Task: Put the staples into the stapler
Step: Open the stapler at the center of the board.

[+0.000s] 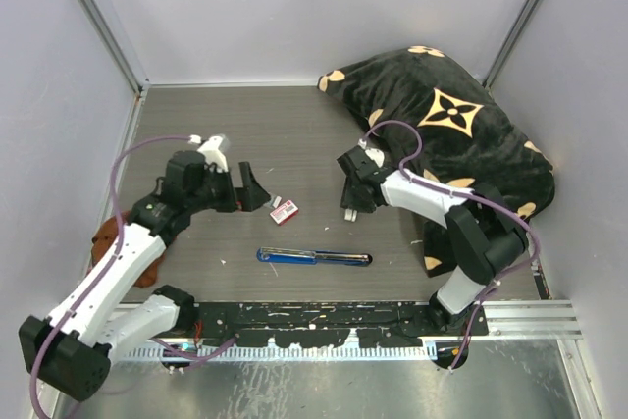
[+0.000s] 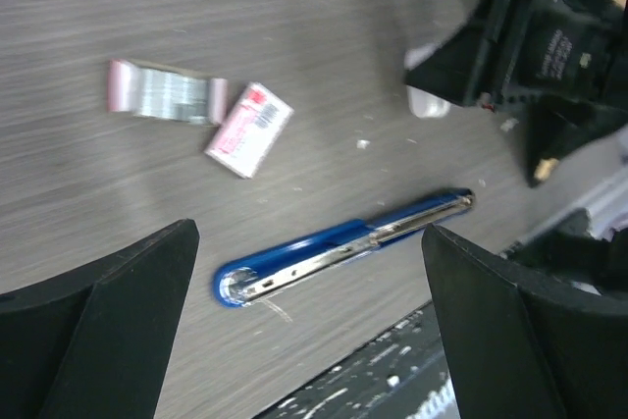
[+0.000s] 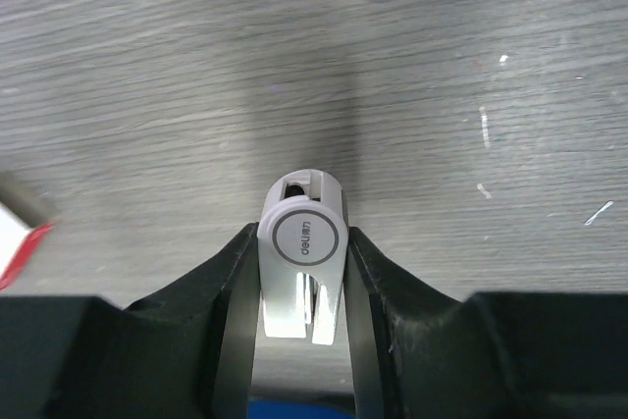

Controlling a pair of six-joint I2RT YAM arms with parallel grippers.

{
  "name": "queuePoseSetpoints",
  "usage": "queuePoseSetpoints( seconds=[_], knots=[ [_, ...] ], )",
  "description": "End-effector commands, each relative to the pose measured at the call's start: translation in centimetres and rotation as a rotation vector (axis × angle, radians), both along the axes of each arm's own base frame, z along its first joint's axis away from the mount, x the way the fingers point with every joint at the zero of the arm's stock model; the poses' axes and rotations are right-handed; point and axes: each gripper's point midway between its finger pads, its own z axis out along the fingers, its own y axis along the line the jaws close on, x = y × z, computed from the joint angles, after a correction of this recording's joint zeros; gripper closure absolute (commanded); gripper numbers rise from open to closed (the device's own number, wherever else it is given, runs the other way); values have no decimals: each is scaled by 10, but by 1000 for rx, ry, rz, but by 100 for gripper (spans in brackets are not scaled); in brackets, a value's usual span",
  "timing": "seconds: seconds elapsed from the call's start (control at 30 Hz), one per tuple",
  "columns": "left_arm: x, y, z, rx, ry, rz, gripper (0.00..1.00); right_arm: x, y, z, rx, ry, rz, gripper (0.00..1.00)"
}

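The blue utility knife lies on the wooden table near the front, its silver channel [image 2: 343, 247] facing up. The staples [image 2: 169, 95], a silvery block, lie beside a red-and-white box [image 2: 249, 129] further back. My left gripper [image 2: 309, 233] hovers wide open above the table near the staples, holding nothing. My right gripper [image 3: 302, 237] is shut on the small white stapler with a round grey-ringed label, behind the knife's right end [image 3: 294, 409]. In the top view that gripper [image 1: 349, 208] points down at the table.
A black pillow with tan flower marks [image 1: 451, 125] fills the back right corner. A brown object [image 1: 101, 237] lies at the left edge by the left arm. A black worn strip [image 1: 314, 316] runs along the front edge. Grey walls enclose the table.
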Motion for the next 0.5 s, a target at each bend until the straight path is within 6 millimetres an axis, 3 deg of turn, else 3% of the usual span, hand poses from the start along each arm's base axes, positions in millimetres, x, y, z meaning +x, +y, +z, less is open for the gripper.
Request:
queuePoseSetpoints(
  seconds=[0.0,0.1,0.2,0.3,0.47],
  knots=[
    [1,-71,20,-214,-19,-112,0,18,39,73,237,-158,29,96],
    [-8,-115,15,-278,12,-192,2,15,52,100,353,-197,43,99],
    [-13,-141,15,-304,-12,-224,4,13,61,124,459,-234,39,99],
    [-12,-154,20,-338,-70,-227,4,9,66,140,541,-259,30,99],
    [-1,-158,12,-372,-91,-175,4,2,77,158,647,-260,46,99]
  ],
)
